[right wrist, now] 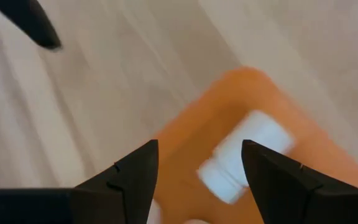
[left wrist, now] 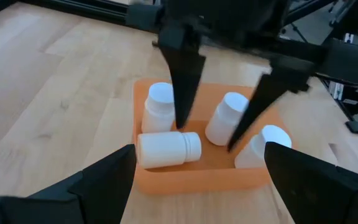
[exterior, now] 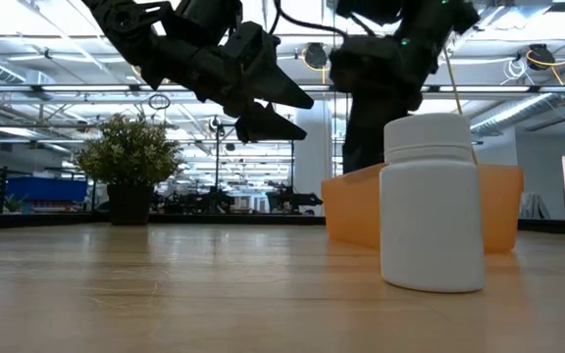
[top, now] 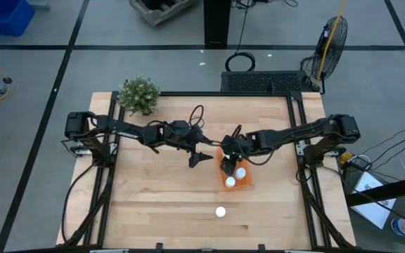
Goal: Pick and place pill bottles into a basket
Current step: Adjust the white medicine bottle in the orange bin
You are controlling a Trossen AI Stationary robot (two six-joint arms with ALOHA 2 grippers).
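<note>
The orange basket [top: 245, 184] sits right of the table's middle and holds several white pill bottles; in the left wrist view one stands upright [left wrist: 160, 104], one lies on its side [left wrist: 166, 149], and two lean [left wrist: 225, 118] [left wrist: 261, 144]. One more bottle [top: 221, 211] stands upright on the table near the front edge, large in the low view [exterior: 432, 201]. My right gripper [left wrist: 206, 137] is open, pointing down into the basket; whether its fingertips touch a bottle I cannot tell. My left gripper [top: 204, 158] is open and empty, just left of the basket, above the table.
A green potted plant [top: 140, 95] stands at the table's far left corner. The two grippers are close together at the basket's left side. Bare wood lies left of and in front of the basket [top: 153, 204].
</note>
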